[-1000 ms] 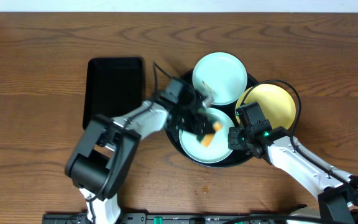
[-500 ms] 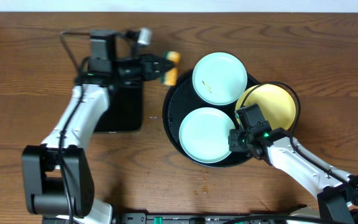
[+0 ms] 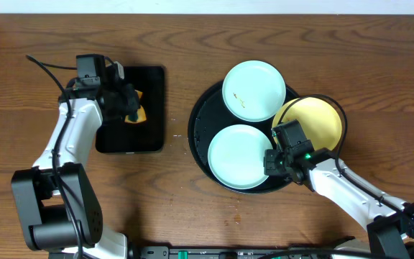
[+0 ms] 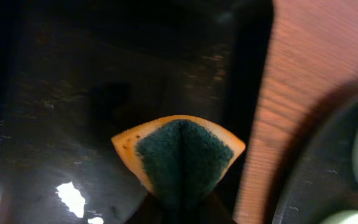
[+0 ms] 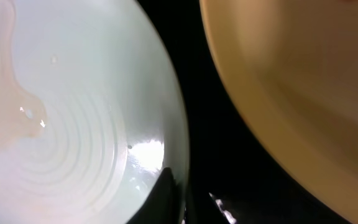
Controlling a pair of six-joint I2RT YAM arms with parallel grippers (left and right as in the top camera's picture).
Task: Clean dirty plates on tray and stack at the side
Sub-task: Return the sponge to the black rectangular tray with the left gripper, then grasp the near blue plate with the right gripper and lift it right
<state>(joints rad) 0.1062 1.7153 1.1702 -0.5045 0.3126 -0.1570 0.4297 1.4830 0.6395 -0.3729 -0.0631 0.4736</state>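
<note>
Three plates lie on the round black tray [image 3: 198, 126]: a mint plate [image 3: 254, 90] with tiny brown specks at the back, a clean-looking mint plate [image 3: 239, 156] in front, and a yellow plate [image 3: 315, 122] at the right, half over the rim. My right gripper [image 3: 270, 162] is shut on the front mint plate's right rim [image 5: 173, 124], one finger on each side of it [image 5: 185, 205]. My left gripper [image 3: 128, 108] hangs over the rectangular black tray [image 3: 149, 129], shut on a folded orange-and-green sponge [image 4: 182, 152].
The rectangular tray lies left of the round one, with a strip of bare wood [image 4: 303, 62] between them. A black cable [image 3: 45, 65] trails off the left arm. The table's far edge runs along the top of the overhead view.
My left arm lifted the sponge off the front mint plate and swung it left to the rectangular tray. The right gripper has stayed at the plate's rim.
</note>
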